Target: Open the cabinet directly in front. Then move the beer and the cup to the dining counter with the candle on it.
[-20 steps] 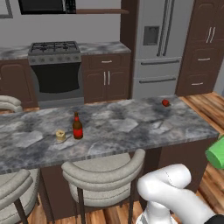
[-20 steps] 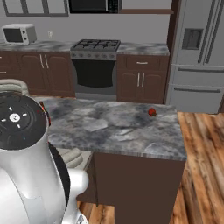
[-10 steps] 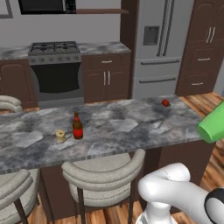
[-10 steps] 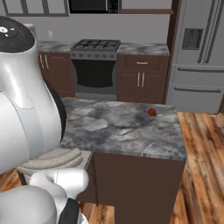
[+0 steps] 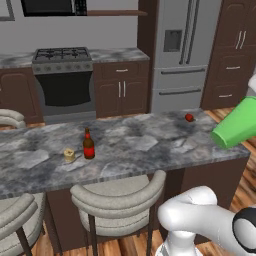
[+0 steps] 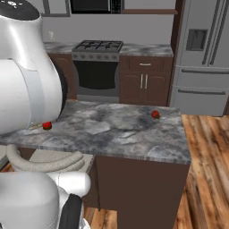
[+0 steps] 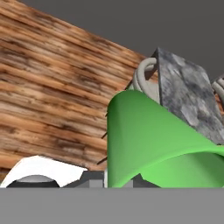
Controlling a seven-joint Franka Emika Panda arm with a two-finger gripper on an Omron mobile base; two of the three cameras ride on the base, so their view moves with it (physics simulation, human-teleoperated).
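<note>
The green cup (image 5: 234,123) hangs tilted in the air beyond the right end of the dining counter (image 5: 145,150), level with its top, at the right edge of the left base view. In the hand view the cup (image 7: 148,140) sits right in front of the camera. My gripper (image 7: 127,180) is shut on it, the fingertips hidden behind it. The beer (image 5: 88,144) stands upright on the counter next to the pale candle (image 5: 69,155). The wall cabinet is out of view.
A small red round thing (image 5: 189,117) lies near the counter's right end (image 6: 155,114). Cream stools (image 5: 117,197) line the near side. A stove (image 5: 64,80), low cabinets and a fridge (image 5: 177,55) stand behind. Wooden floor (image 6: 205,179) lies to the right.
The cup has risen and shifted slightly left, from low at the right edge up to counter height. In the right base view the arm has swung up and to the left.
</note>
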